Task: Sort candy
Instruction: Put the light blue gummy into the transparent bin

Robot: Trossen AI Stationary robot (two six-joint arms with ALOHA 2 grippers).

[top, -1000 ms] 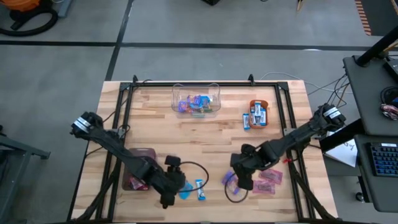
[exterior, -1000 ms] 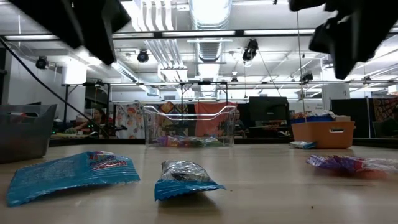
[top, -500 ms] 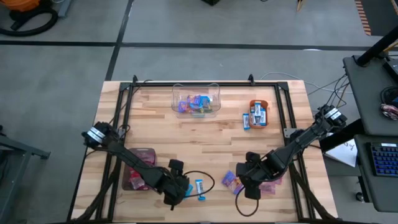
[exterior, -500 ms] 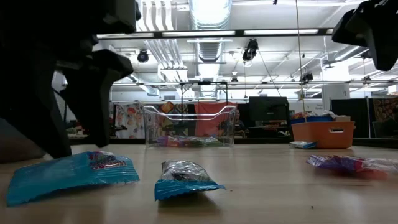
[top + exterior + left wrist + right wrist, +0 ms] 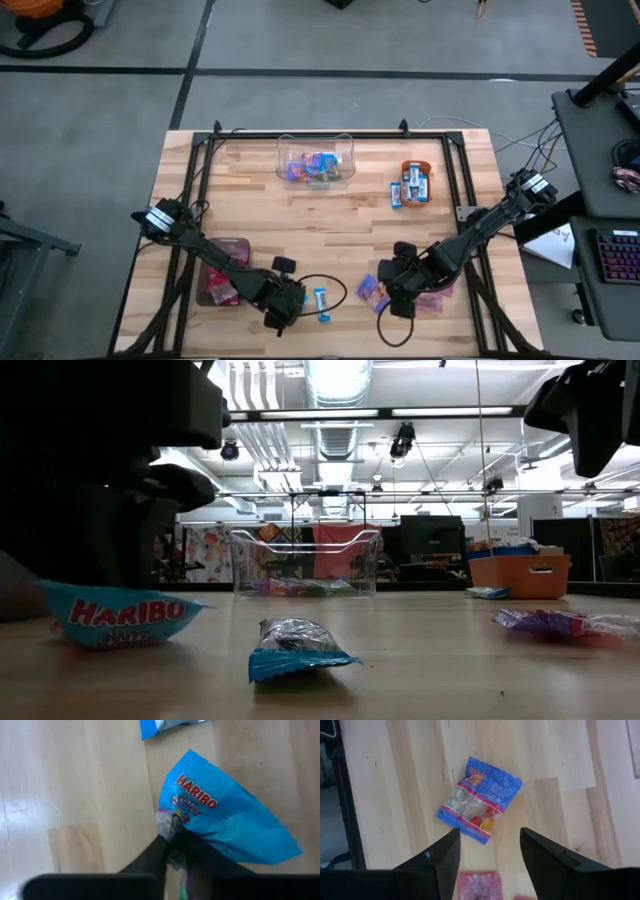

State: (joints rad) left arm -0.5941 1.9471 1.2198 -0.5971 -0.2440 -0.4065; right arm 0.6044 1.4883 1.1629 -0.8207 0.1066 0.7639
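A pick is judged to be in hand. The left gripper [image 5: 172, 840] is closed on an edge of the teal shiny Haribo packet [image 5: 225, 825], near the table's front edge [image 5: 330, 352], beside the dark pink-filled bin [image 5: 222, 285]. A lift clear of the adjacent blue-and-white packet [image 5: 321, 303] is called for next. The right gripper [image 5: 490, 852] hangs open above the purple-blue wrapped packet [image 5: 479, 798], right of that bin. Open board is available toward the clear plastic box [image 5: 315, 160].

"HARIBO" on teal candy packet [image 5: 118, 616].
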